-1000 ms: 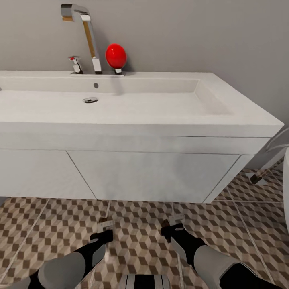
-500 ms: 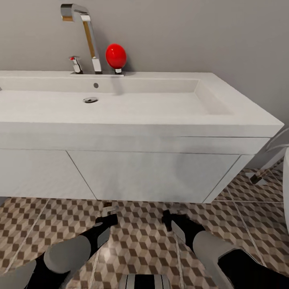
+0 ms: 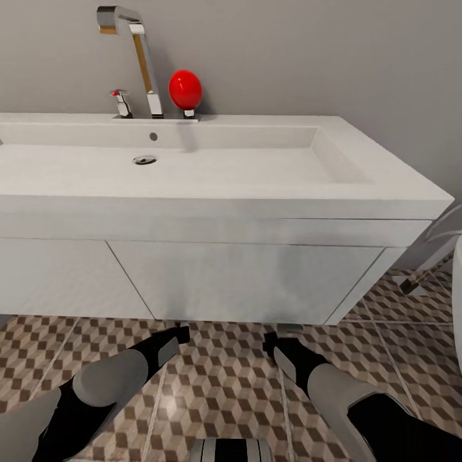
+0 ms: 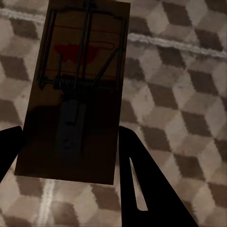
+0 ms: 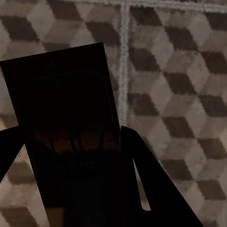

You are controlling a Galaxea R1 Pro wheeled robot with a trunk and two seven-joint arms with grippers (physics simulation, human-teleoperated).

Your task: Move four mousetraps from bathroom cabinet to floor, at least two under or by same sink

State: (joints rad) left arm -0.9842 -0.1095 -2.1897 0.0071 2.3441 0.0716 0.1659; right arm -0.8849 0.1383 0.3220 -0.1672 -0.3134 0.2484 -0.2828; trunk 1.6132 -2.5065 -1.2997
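The white sink sits on its wall-hung two-door vanity straight ahead, above the cube-pattern bathroom floor. Both arms reach low, with their tips at the shadowed gap under the vanity. My left gripper is shut on a mousetrap, a dark wooden plate with a spring, wire bar and red spot, close above the tiles. My right gripper is shut on another mousetrap, very dark in shadow, also just over the floor. The cabinet is in view.
A tall chrome tap and a red rounded object stand at the back of the basin. At the right edge is a white curved fixture with a slanted chrome part. Open tiles lie between and behind the arms.
Both arms have pushed forward and lower toward the vanity. The gripper tips and their mousetraps have moved a little closer to its front edge.
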